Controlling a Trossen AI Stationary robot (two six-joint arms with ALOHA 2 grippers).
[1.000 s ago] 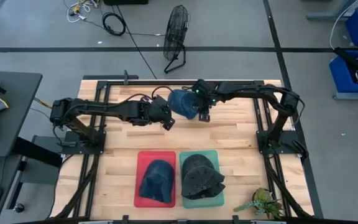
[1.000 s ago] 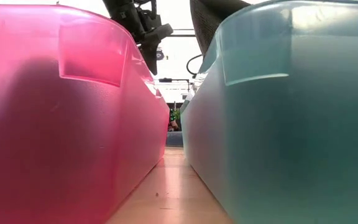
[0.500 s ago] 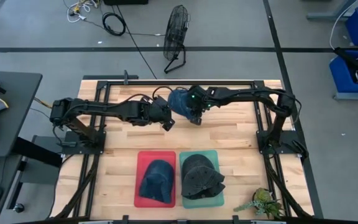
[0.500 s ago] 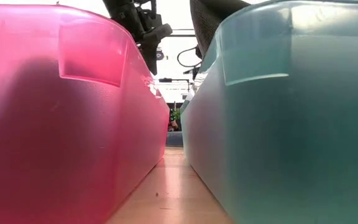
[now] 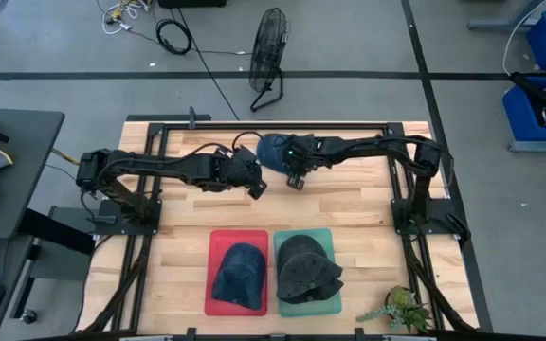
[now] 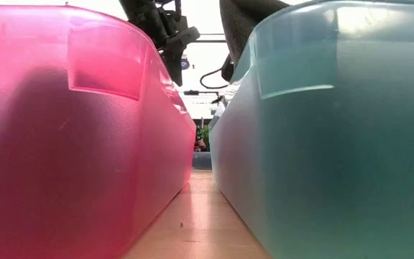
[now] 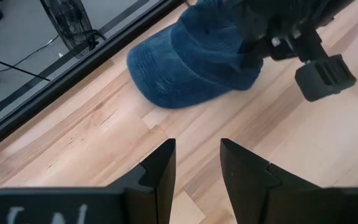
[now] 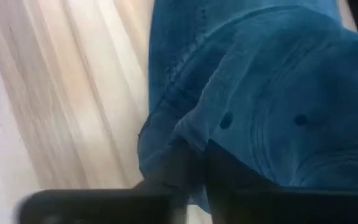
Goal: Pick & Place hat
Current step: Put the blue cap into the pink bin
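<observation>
A blue denim hat (image 5: pixel 273 150) lies on the wooden table at its far middle; the left wrist view shows the hat (image 7: pixel 191 59) resting on its brim and lower edge. My right gripper (image 5: pixel 293 170) reaches in from the table's right and is shut on the hat's crown. My left gripper (image 5: pixel 255 186) stands open just to the near left of the hat, with nothing between its fingers (image 7: pixel 160 171). The low view does not show the hat plainly. My right gripper pinches a fold of the crown's cloth (image 8: pixel 197 140) between its two fingers (image 8: pixel 225 177), at the crown's side toward the table's near edge. The fingers come from above, slanting down. The hat still lies on the table; one layer or several, I cannot tell.
Near the table's front edge stand a red bin (image 5: pixel 214 301) holding another blue hat (image 5: pixel 238 275) and a green bin (image 5: pixel 335 305) holding a dark hat (image 5: pixel 306 268). A small plant (image 5: pixel 401 308) sits at the near right. Bare wood lies between the hat and the bins.
My right gripper has gone a short way toward the table's left edge, onto the blue hat's crown. The hat has stayed at about the same place on the table.
</observation>
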